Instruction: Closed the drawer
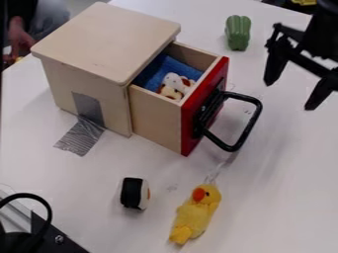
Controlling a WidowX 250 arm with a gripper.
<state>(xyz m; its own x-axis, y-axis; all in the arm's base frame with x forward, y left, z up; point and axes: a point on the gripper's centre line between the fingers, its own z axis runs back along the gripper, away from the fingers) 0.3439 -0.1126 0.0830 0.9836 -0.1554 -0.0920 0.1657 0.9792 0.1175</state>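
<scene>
The black two-finger robot gripper [292, 94] hangs at the upper right of the frame, its two fingers spread wide, holding nothing and apart from the drawer. The wooden drawer with a red front panel [191, 118] stands partly open, projecting toward the right from the pale wooden cabinet [105, 42] at the upper left and centre. A black looped handle [249, 129] juts from the red panel, to the lower left of the gripper. Within the drawer lie a blue cloth [158, 70] and a small white-and-brown plush toy [174, 83]. Strips of grey tape [82, 136] run from the cabinet's side onto the white tabletop [72, 185]. A green, ridged toy vegetable [237, 32] lies at the upper right, between cabinet and gripper. At the bottom centre, a black-and-white toy sushi roll [133, 193] sits to the left of a yellow plush duck with an orange beak [196, 215].
</scene>
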